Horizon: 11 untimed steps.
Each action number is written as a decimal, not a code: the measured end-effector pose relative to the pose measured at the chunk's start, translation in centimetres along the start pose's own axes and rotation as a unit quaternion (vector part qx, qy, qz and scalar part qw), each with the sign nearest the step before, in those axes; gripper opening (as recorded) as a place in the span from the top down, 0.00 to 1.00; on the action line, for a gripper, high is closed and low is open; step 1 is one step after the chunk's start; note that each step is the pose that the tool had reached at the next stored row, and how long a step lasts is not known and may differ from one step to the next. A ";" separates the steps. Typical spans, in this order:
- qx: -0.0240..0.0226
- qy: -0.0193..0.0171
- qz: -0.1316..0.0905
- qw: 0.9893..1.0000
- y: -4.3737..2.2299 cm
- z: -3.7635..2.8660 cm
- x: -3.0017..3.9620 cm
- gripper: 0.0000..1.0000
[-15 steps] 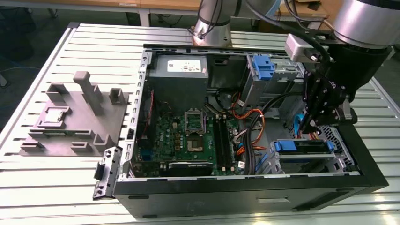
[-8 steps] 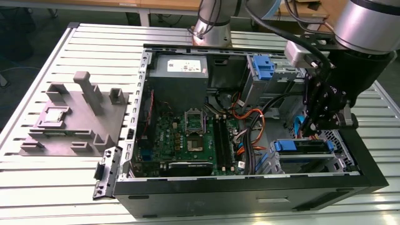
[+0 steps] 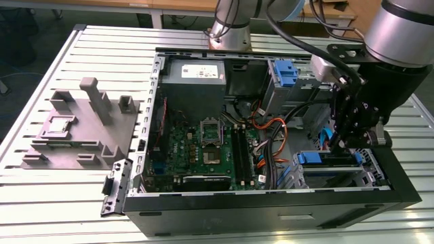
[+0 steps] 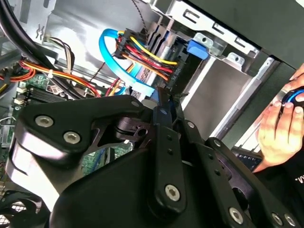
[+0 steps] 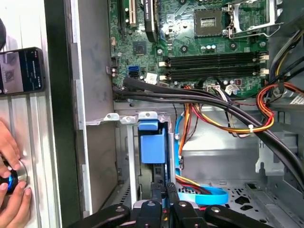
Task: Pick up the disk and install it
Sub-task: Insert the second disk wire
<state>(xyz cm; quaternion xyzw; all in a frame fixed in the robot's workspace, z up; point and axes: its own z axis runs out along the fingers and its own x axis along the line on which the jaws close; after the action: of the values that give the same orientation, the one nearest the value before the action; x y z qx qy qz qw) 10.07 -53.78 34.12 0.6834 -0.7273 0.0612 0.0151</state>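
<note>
The disk [image 3: 324, 158], a grey drive in blue carrier rails, stands on edge in the drive bay at the open computer case's front corner, on the exterior view's right. In the first wrist view its blue carrier end [image 5: 152, 146] sits in the metal bay slot. My gripper [image 3: 341, 147] reaches down into that bay from above. In both wrist views the black fingers [image 5: 156, 197] are pinched together on a blue flat cable, with my gripper [image 4: 164, 102] close to the cable plugs at the bay.
Orange, red and yellow wires [image 5: 247, 118] and a blue flat cable [image 4: 111, 57] run beside the bay. Inside the case are the motherboard [image 3: 203, 147], a grey power-supply box [image 3: 193, 76] and another blue bracket [image 3: 285, 71]. A grey fixture block [image 3: 81, 127] stands outside. A person's hand [image 4: 278, 128] rests outside the case.
</note>
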 end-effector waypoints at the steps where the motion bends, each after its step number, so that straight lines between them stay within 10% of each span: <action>1: 0.001 -0.004 0.000 1.000 0.00 0.04 0.12 0.84; 5: 0.003 -0.019 0.002 1.000 0.02 0.17 0.55 0.84; 11: 0.003 -0.025 0.002 1.000 0.03 0.27 0.97 0.84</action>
<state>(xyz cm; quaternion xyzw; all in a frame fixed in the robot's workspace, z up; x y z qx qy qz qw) 9.99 -54.77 33.95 0.6833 -0.7287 0.0462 -0.0054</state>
